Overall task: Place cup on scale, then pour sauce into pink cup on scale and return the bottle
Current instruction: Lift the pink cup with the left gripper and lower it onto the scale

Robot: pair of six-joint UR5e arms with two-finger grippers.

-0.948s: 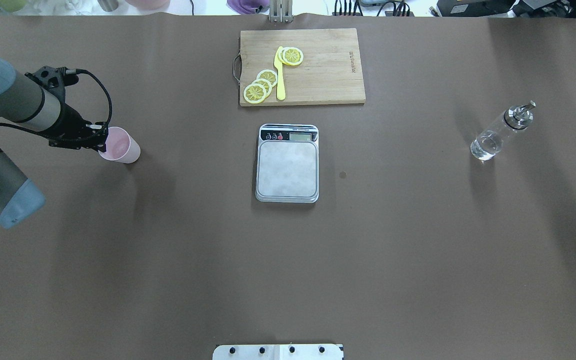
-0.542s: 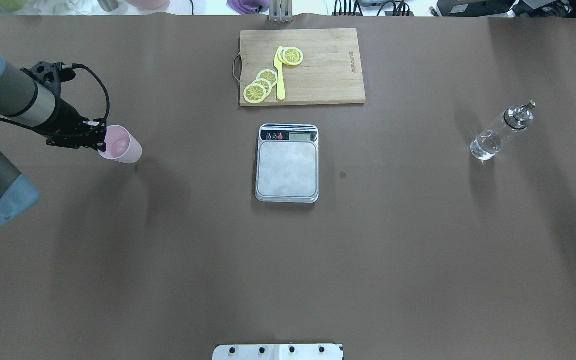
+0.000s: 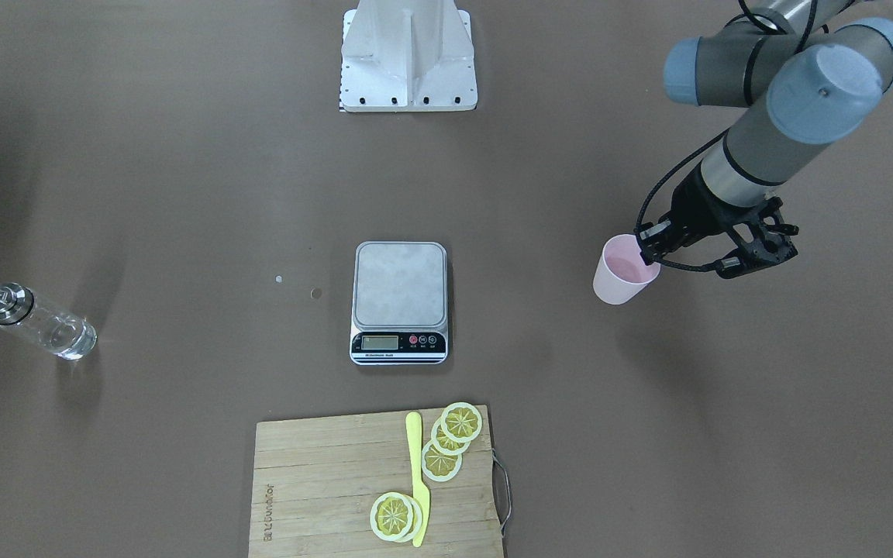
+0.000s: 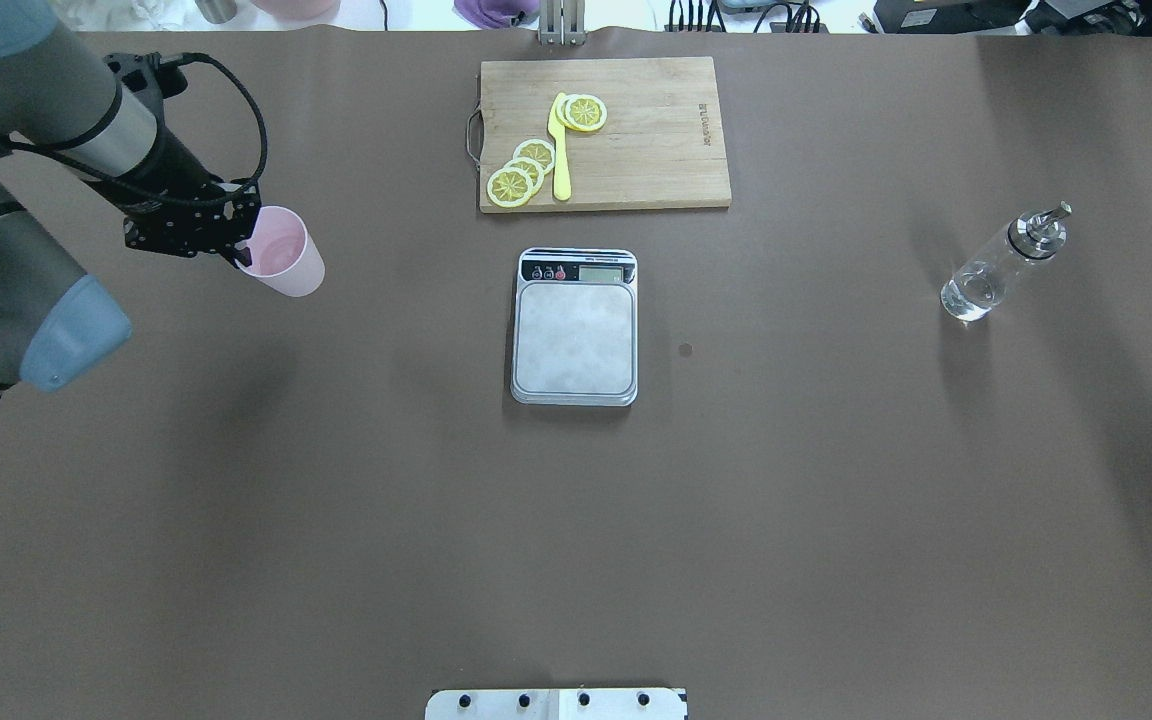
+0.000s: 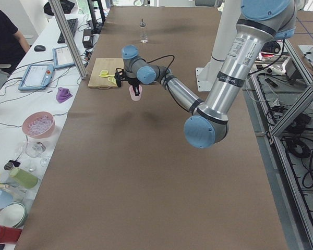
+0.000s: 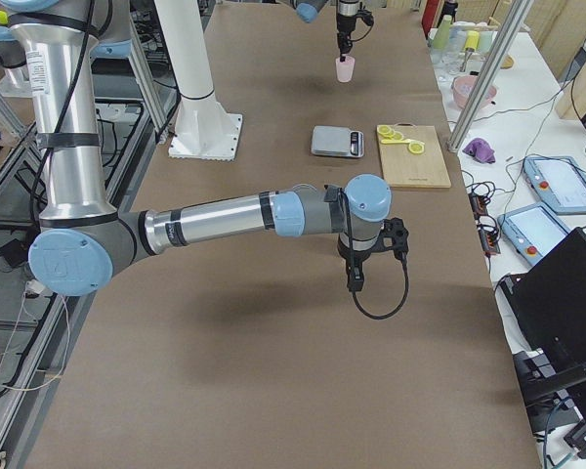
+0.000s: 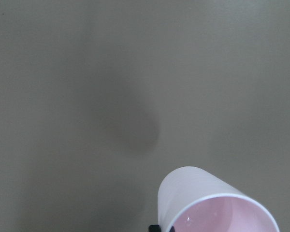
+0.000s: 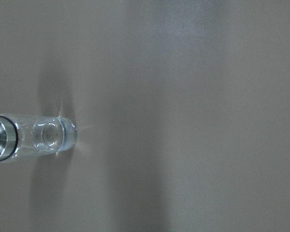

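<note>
The pale pink cup [image 4: 284, 254] hangs tilted above the table at the left, held by its rim in my left gripper [image 4: 239, 246], which is shut on it. The front-facing view shows the same cup [image 3: 618, 273] at the left gripper [image 3: 652, 252], and its open mouth [image 7: 222, 215] fills the left wrist view's lower right. The scale [image 4: 574, 335] sits bare at mid-table. Far right, the bottle [image 4: 996, 268] stands with clear sauce [image 4: 969, 292] low inside; the right wrist view looks down on this bottle [image 8: 36, 137]. My right gripper [image 6: 356, 278] shows only in the exterior right view, and I cannot tell its state.
A wooden cutting board [image 4: 651, 130] with lemon slices and a yellow knife [image 4: 559, 150] lies beyond the scale. The robot's base plate [image 4: 556, 703] is at the near edge. A side bench with bowls [image 5: 38, 124] and a seated person run along the table's far side.
My left gripper has carried the pink cup up off the table, away from the robot and a little right toward the scale. Scale and bottle have not moved.
</note>
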